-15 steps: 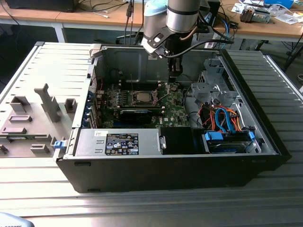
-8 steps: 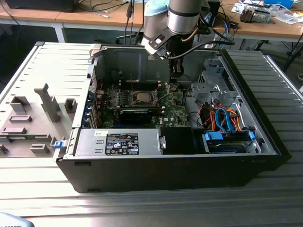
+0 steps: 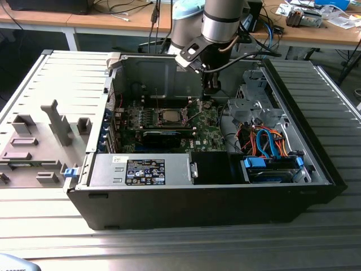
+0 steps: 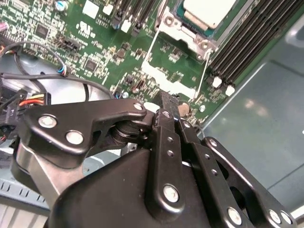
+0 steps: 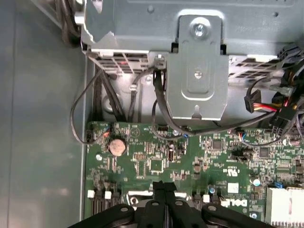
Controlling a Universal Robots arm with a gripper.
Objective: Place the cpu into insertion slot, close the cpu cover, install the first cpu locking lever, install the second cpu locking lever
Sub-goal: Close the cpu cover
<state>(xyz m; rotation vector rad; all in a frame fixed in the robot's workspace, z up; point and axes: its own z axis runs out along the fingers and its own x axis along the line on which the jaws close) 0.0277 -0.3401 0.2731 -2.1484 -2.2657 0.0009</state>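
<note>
We see the gripper [image 4: 167, 99] with its jaws pressed together and nothing between them. Its fingertips [image 5: 164, 186] hang over the green motherboard [image 4: 95, 42], just beside the insertion slot [image 4: 167, 21] and apart from it. A coin battery [image 5: 117, 146] lies on the board close to the tips, on the side away from the slot. The cpu [image 4: 209, 9] sits in the slot, its pale top uncovered, with the cpu cover [image 4: 190, 31] open, raised toward the gripper. From the slot the two thin sides of the open cover [image 4: 205, 71] reach toward the gripper; the wire levers seem unlatched, though we cannot be sure from this angle. Long black memory slots [image 4: 247, 42] run along the slot's other side, all inside the open computer case [image 3: 169, 209].
</note>
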